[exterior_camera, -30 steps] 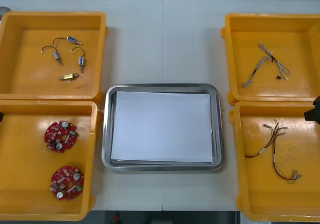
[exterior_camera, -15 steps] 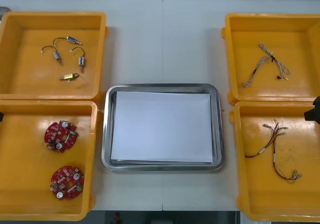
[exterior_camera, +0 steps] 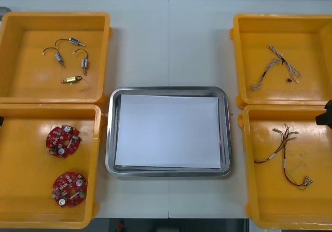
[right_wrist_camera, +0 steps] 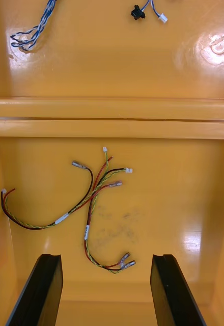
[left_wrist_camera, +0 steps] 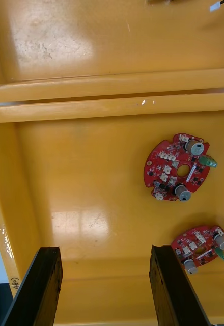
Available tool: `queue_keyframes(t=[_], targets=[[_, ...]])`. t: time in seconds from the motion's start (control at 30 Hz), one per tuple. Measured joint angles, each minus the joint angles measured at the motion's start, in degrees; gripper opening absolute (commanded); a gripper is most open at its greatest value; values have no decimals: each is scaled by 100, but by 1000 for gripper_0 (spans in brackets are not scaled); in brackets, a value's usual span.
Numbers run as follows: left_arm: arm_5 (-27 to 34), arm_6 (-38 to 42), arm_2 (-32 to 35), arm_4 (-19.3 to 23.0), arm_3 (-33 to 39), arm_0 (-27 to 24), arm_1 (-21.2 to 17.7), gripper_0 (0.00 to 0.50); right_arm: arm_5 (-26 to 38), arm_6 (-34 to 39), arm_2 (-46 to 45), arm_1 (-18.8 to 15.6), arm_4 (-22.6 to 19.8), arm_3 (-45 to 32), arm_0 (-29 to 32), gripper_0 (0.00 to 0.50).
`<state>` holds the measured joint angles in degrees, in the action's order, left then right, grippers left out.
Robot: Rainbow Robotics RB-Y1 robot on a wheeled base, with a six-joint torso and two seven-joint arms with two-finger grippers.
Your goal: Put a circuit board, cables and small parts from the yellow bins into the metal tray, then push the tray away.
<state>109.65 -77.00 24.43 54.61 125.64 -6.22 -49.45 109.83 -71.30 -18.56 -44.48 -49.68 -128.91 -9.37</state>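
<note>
Between the released right jaws, just ahead of them, thin red-and-yellow cables (right_wrist_camera: pixel 91 204) lie loose in a yellow plastic bin (right_wrist_camera: pixel 193 204). They are judged light and limp, best pinched where the strands cross. The left jaws, likewise released, hang beside round red circuit boards (left_wrist_camera: pixel 178 168), judged stiff and fragile.

The right gripper (right_wrist_camera: pixel 106 260) ends in two matte black fingers (right_wrist_camera: pixel 40 290): flat, broad slabs with blunt, slightly slanted tips and no markings. The left gripper (left_wrist_camera: pixel 104 250) carries the same plain black pair. From above, the right arm (exterior_camera: pixel 326 116) shows as a black, angular piece.
</note>
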Motion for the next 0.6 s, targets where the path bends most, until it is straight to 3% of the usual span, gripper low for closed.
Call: queue_keyframes(t=[0.6], targets=[[0,0,0,0,0,0,0,500,0,0,0,0,0,0,0,500]])
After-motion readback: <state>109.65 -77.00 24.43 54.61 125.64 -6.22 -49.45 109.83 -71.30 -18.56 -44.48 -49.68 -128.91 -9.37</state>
